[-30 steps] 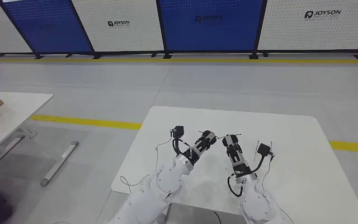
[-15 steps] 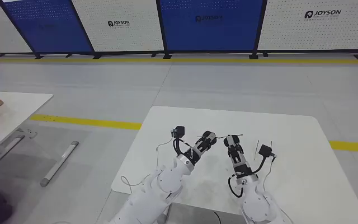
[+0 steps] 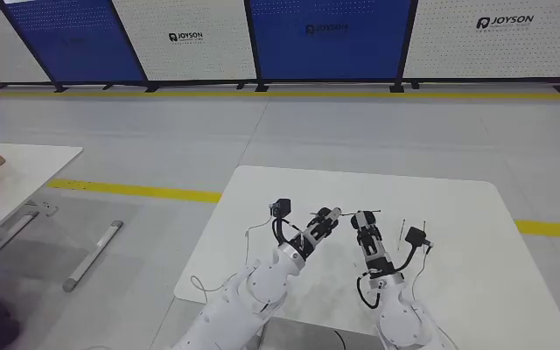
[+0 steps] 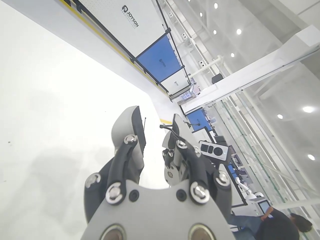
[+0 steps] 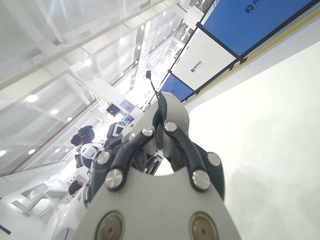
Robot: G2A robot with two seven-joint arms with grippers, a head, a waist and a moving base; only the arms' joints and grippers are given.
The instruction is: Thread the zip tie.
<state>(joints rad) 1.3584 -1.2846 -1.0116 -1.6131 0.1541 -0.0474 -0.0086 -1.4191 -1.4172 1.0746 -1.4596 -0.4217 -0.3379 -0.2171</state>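
Over the white tabletop [image 3: 455, 262], lower centre.
Right claw [image 5: 161, 98] clamps a thin black plastic zip tie [image 5: 148, 74]; left claw [image 4: 155, 113] is spread apart.

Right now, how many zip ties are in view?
1. The black zip tie is clamped in the shut right gripper, above the table, with its head poking out beyond it. More may be hidden.

White work table on a grey floor, with panels behind.
A white table [image 3: 437, 201] spreads beneath the left gripper [image 3: 332, 212]. Well beyond the gripper, across the grey floor [image 3: 262, 131], stands a row of blue panels [image 3: 332, 35] and white perforated panels [image 3: 184, 39]. A yellow line [image 3: 131, 190] crosses the floor to the gripper's left. Farther left are a second white table [image 3: 26, 171] and a grey pole [image 3: 92, 255] lying on the floor.
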